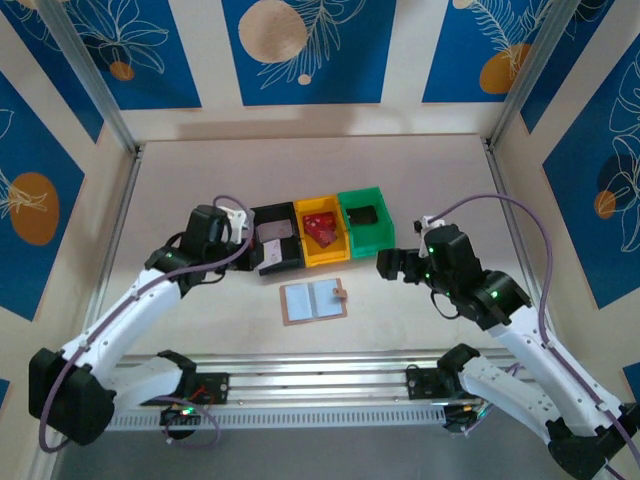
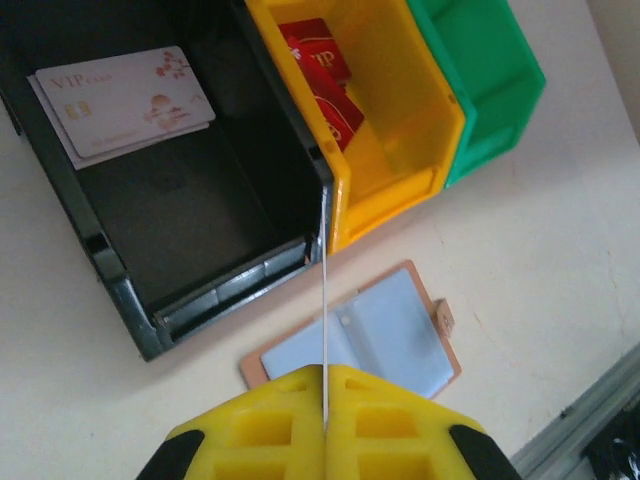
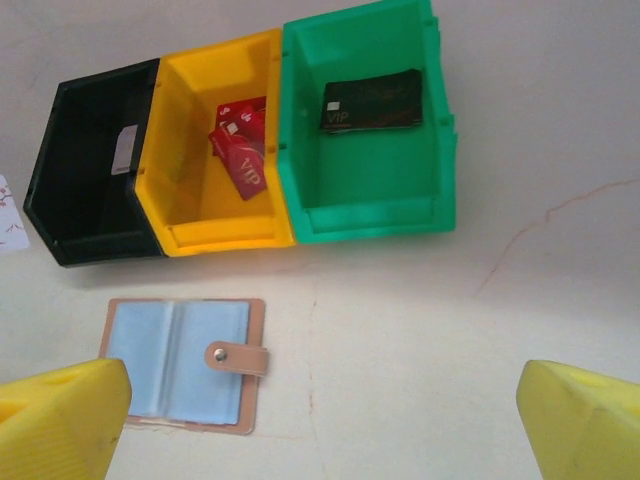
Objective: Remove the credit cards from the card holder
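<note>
my left gripper is pinched shut on a white card. the left wrist view gives it to me edge-on, a thin pale line rising from between the pads toward the corner where the black bin meets the yellow bin. the black bin's open mouth lies ahead and to the left of that line. so i judge the coming move to be a small shift left and a release there, beside the pale vip cards lying at its far end. my right gripper stands wide, holding nothing, above bare table.

the card holder lies open and flat on the table, on the near side of the bins. its long axis runs left to right, with the snap tab at the right end. from the left gripper it sits nearer the bases and a little right; from the right gripper, to the left. the left looks slightly closer but is occupied, while the right is free.

the right wrist view gives me the red cards in the yellow bin and a black card in the green bin. a printed white sliver at its left edge is likely the held card's face. the left wrist view gives the print on the vip cards. the holder's pockets look pale and flat; i cannot tell whether any card remains.
</note>
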